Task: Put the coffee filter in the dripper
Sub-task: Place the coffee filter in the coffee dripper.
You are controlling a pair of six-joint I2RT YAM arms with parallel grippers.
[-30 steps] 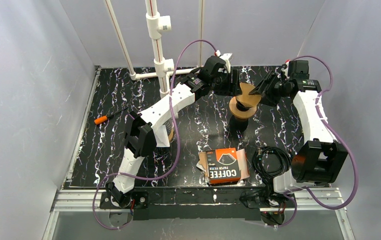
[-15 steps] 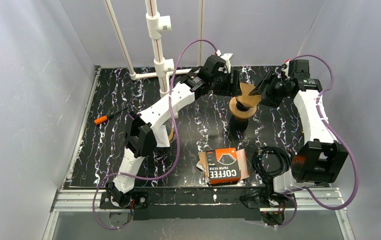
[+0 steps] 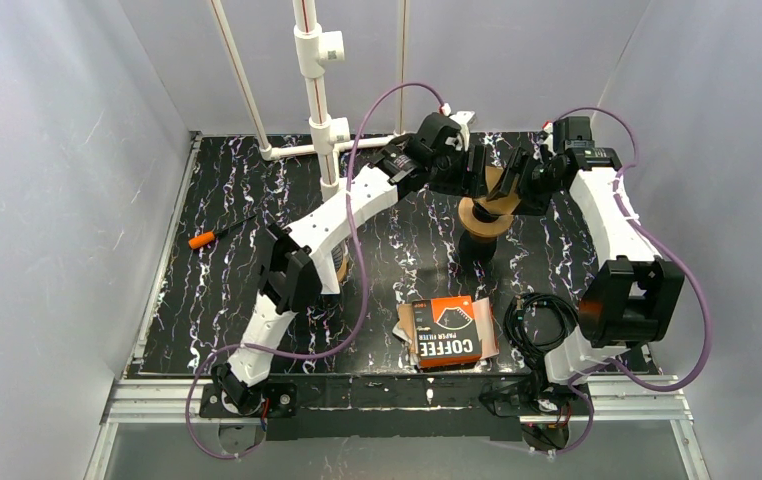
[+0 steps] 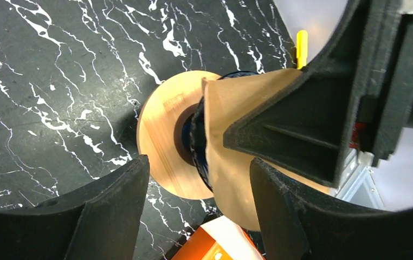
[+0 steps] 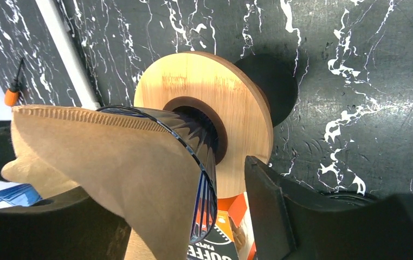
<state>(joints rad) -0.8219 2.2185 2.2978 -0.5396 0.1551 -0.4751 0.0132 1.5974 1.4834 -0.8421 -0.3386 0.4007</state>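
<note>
Glass cone of dripper largely hidden under coffee filter, filter box cut off at bottom edge

1. A black, white-veined marble-look table filled the middle of the frame.
2. A glass dripper with round wooden collar stood at upper centre.
3. An orange-handled screwdriver lay at the left.
4. An orange-and-black cardboard filter box lay at lower centre, with a coiled black cable just to its right.

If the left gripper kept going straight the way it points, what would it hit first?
Most likely the coffee filter. The left gripper is open and aimed at the brown paper, which sticks out of the dripper, so the paper looks like the first contact. Depth is hard to judge, so the dripper rim could be touched first.
</note>
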